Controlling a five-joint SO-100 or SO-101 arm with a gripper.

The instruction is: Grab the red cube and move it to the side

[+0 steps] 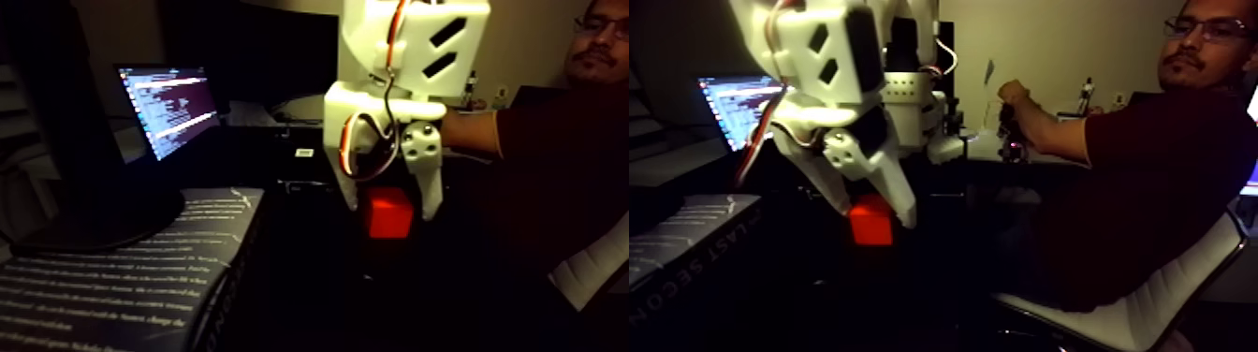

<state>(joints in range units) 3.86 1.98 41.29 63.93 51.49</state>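
Nearest the camera, a book with lines of pale print lies at the lower left of the left half of the fixed view; its spine shows again at the lower left of the right half. The surface beyond it is too dark to make out, so the tabletop edges cannot be traced.

Mid frame, the white claw hangs down from the top of the picture, wires looping along its side. It is open around the red cube: one finger stands clear of the cube's left face and the other clear of its right face in the left half. In the right half the cube shows between the fingertips, its front face uncovered. The cube is bright red-orange, plain and matte, with square edges, and narrower than the gap between the fingers. It is not lifted. Dark open space lies to both sides of it.

Farther back, a lit laptop screen stands at the left. A person in a dark shirt sits on a white chair at the right, one arm stretched toward the middle.
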